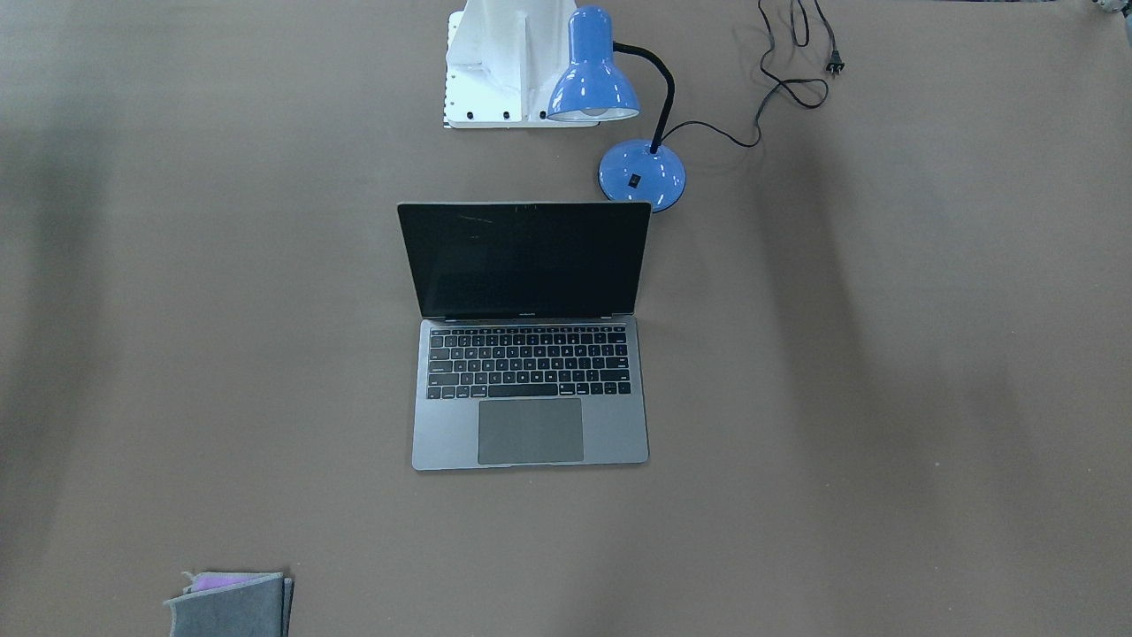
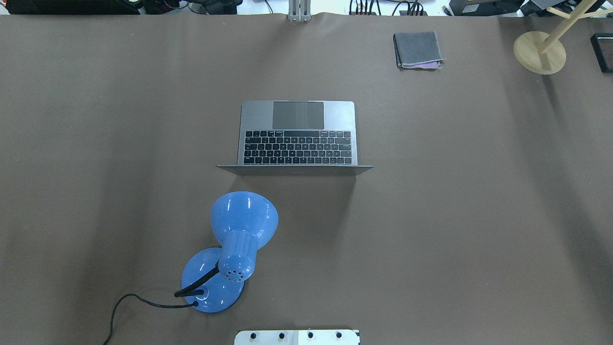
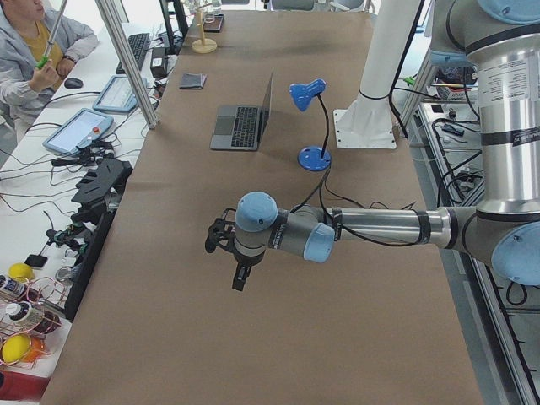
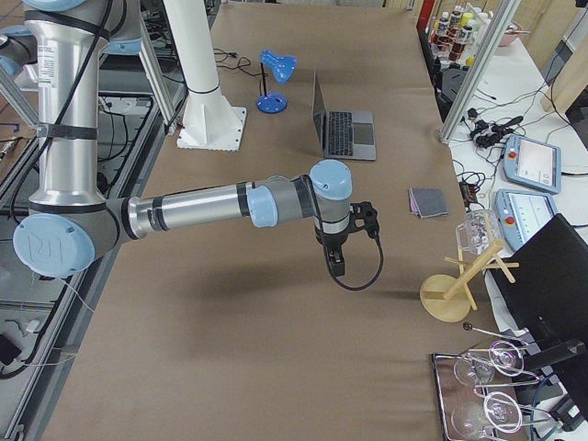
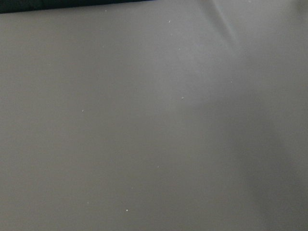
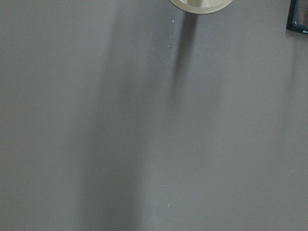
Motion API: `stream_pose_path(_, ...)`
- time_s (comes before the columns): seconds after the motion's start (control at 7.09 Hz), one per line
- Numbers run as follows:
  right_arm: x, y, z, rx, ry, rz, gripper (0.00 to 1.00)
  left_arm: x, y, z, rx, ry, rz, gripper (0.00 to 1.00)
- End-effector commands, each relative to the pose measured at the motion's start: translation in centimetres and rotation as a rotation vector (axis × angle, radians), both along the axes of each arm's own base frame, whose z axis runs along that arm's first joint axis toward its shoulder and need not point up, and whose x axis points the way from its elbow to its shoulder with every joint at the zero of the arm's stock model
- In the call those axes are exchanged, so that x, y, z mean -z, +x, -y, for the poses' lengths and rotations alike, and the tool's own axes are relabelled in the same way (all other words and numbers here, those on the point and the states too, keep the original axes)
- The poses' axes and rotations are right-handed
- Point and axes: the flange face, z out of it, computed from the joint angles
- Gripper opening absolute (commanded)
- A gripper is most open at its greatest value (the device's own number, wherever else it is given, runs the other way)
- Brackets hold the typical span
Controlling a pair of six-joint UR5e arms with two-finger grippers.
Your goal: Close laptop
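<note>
The space-grey laptop (image 1: 531, 433) stands open in the middle of the brown table, its dark screen upright and facing away from the robot's base. It also shows in the overhead view (image 2: 297, 124), the left side view (image 3: 245, 126) and the right side view (image 4: 344, 133). My left gripper (image 3: 240, 278) hangs over bare table far from the laptop; I cannot tell if it is open or shut. My right gripper (image 4: 337, 266) hangs over bare table on the other side; I cannot tell its state either. Both wrist views show mostly the table cover.
A blue desk lamp (image 2: 244, 225) with a black cord stands between the laptop's lid and the white robot base (image 2: 297, 337). A folded grey cloth (image 2: 417, 49) lies beyond the laptop on the robot's right. A wooden stand (image 2: 539, 52) is at the far right corner.
</note>
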Motion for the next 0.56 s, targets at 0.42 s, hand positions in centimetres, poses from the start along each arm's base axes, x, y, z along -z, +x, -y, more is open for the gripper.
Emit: stream_pose_path(0.42, 0.0, -1.6, 0.0, -0.004, -0.041, 0.020, 1.00, 0.0, -0.7, -3.8, -0.007, -0.016, -0.007, 0.98)
